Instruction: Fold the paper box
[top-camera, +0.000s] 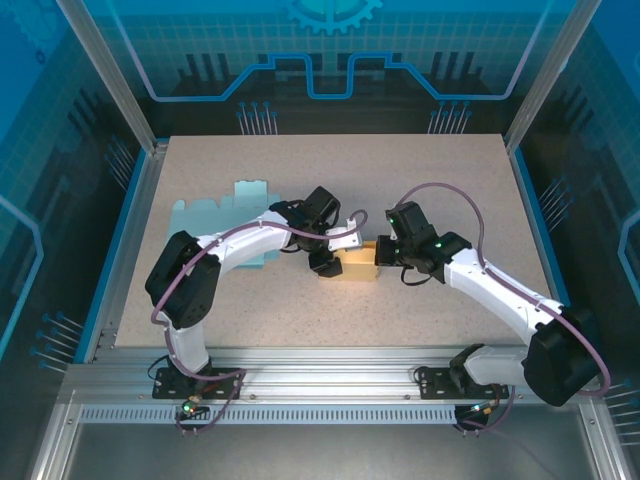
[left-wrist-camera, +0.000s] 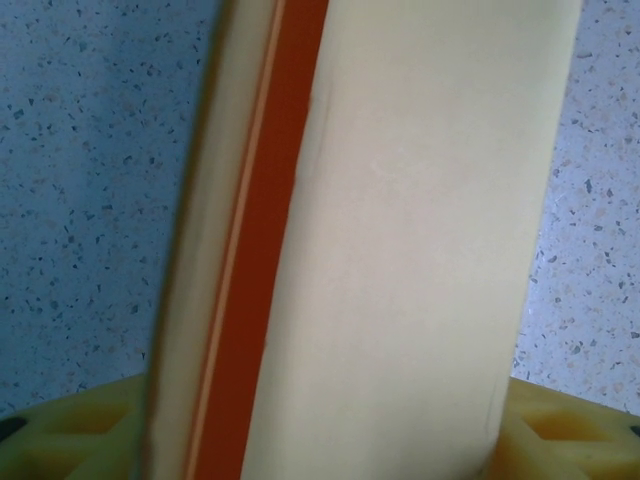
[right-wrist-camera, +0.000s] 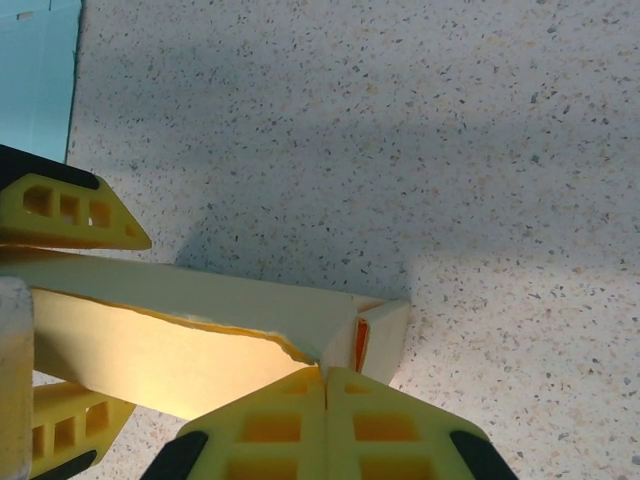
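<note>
Left jaws clamp the paper box between yellow, hollow-celled fingers. Right jaws are pressed together, tips touching the box's end corner; I cannot tell whether paper is pinched. The box is smooth cream card with an orange inner strip, its long axis running left to right on the speckled worktop. A flat pale-blue cut sheet lies left of the box.

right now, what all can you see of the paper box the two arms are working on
The paper box is a small, elongated cream card carton, plain, near the middle of the speckled table between the two arms. Orange inner card shows along an open seam and at one end, so it looks only partly folded. The left jaws clamp its long sides; the right jaws, closed together, touch its end corner.
</note>
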